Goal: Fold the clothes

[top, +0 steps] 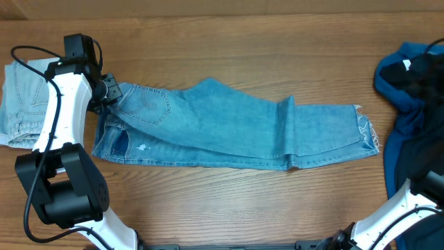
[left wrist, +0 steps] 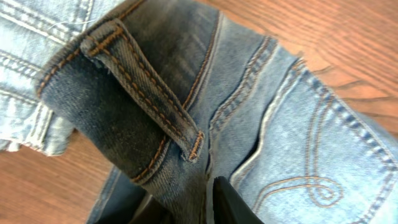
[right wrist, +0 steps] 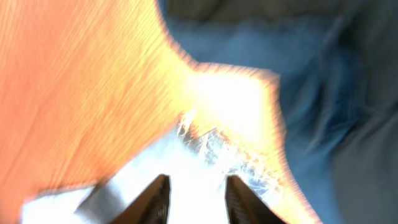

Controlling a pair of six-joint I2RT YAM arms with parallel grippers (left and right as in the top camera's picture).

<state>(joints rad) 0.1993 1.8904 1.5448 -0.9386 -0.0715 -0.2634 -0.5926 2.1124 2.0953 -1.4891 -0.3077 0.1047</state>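
Jeans halved lengthwise, cross folds not done yet imo

Found mid-blue jeans [top: 229, 128] flat across mid table [top: 222, 201], waistband toward left edge, frayed hem toward right. Saw left gripper [top: 109, 90] nipped nearly closed on waistband by belt loop. Caught right gripper [right wrist: 198, 196] w/ fingers partway apart over frayed hem, nothing clearly pinched, tho pic too blurry to swear. Spotted paler jeans [top: 21, 104] folded at left edge = prob done; deep-blue top [top: 413, 104] heaped at right edge, looked untouched.
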